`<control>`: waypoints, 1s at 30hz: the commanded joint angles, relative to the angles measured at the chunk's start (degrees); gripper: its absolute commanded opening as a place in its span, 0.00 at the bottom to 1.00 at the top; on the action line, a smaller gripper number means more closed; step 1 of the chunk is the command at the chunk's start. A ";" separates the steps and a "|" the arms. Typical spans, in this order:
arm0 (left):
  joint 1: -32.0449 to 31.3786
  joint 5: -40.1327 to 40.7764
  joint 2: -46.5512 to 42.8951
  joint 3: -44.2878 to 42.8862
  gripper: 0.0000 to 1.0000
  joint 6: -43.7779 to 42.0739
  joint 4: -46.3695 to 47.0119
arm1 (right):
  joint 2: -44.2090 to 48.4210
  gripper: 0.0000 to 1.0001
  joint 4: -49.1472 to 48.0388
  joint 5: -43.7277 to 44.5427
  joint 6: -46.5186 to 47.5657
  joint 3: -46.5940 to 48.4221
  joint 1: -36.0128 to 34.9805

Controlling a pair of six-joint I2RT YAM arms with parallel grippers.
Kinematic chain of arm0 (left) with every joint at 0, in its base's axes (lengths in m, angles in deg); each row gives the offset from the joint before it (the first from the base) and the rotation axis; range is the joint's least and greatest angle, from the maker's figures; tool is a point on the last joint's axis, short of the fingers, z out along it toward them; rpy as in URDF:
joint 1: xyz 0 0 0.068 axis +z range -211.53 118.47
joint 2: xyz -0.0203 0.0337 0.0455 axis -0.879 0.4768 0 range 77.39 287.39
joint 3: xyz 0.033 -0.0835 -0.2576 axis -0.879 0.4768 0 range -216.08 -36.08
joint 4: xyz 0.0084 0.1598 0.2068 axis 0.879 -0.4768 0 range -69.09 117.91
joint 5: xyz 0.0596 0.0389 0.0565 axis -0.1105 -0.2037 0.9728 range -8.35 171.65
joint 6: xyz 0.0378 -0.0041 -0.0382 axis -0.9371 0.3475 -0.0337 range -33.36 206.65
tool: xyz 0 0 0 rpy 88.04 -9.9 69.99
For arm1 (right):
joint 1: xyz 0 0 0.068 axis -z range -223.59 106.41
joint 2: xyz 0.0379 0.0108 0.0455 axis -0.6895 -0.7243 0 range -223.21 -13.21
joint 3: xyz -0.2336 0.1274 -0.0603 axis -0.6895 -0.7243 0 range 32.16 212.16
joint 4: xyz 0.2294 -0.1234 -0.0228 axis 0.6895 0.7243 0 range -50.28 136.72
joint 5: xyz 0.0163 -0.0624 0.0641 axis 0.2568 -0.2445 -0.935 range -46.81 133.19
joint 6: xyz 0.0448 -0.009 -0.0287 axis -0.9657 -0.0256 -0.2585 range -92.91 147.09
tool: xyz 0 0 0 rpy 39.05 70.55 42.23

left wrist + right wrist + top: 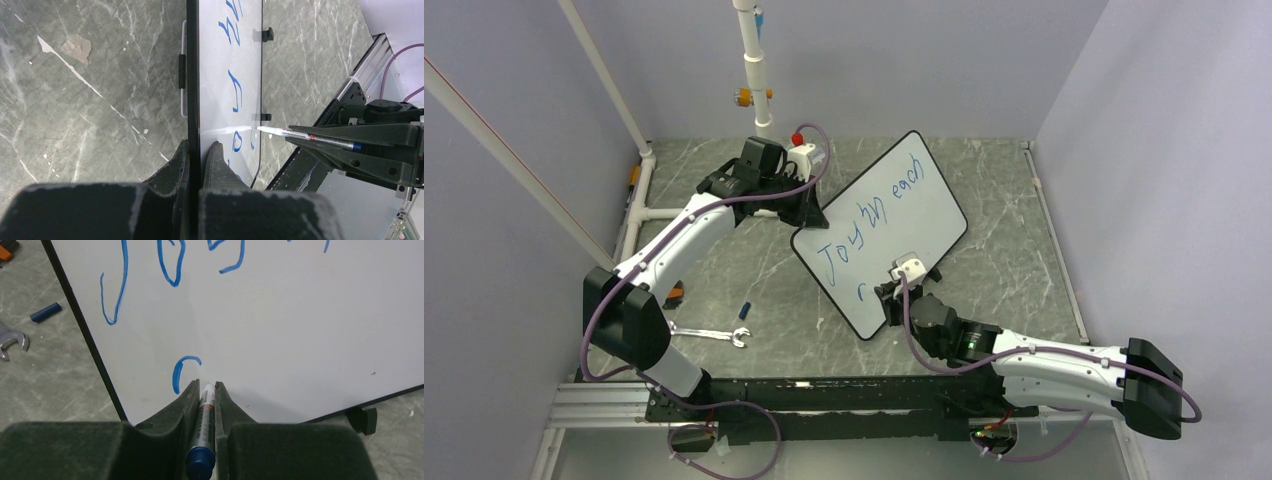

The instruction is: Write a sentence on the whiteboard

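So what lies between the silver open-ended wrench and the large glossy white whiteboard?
A small blue cylinder, perhaps a marker cap, apart from both; clearest in the right wrist view.

We record the whiteboard (929, 235) as glossy white with a thin black rim, and the sentence (869, 225) as blue strokes. The table (1014, 260) is grey-green, marbled with white veins. The marker (205, 412) has a white barrel, red band and blue end. The loose cap (45, 312) is dark blue and the wrench (710, 332) silver.

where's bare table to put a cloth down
Bare table lies right of the whiteboard, up to the side rail. Crowded: near left, where the wrench and blue cap lie beside the left arm.
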 commanded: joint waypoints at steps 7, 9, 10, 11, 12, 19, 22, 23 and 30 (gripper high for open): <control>0.99 18.91 0.48 -0.05 0.00 -10.07 -1.54 | -1.62 0.00 -1.61 0.16 -0.02 1.81 -0.03; 0.99 18.89 0.48 -0.04 0.00 -10.24 -1.54 | -2.62 0.00 -2.52 0.18 0.80 2.53 -0.03; 0.98 18.84 0.48 -0.10 0.00 -10.19 -1.58 | -3.27 0.00 -3.07 0.21 1.15 2.84 -0.02; 0.98 18.92 0.48 -0.13 0.00 -10.20 -1.62 | -3.71 0.00 -3.55 0.34 1.69 3.29 -0.02; 0.94 18.85 0.48 -0.13 0.00 -10.18 -1.67 | -4.42 0.00 -3.94 0.36 2.14 3.69 -0.03; 0.94 18.73 0.55 -0.12 0.00 -10.09 -1.62 | -7.15 0.00 -5.81 0.13 4.70 6.42 0.13; 0.94 18.75 0.49 -0.13 0.00 -10.11 -1.70 | -7.32 0.00 -5.98 -0.21 4.93 7.21 0.15; 0.93 18.75 0.41 -0.13 0.00 -10.12 -1.67 | -7.31 0.00 -6.03 -0.25 4.87 7.31 0.16; 0.97 18.75 0.29 -0.12 0.00 -10.12 -1.63 | -7.51 0.00 -6.50 0.52 4.68 7.16 0.32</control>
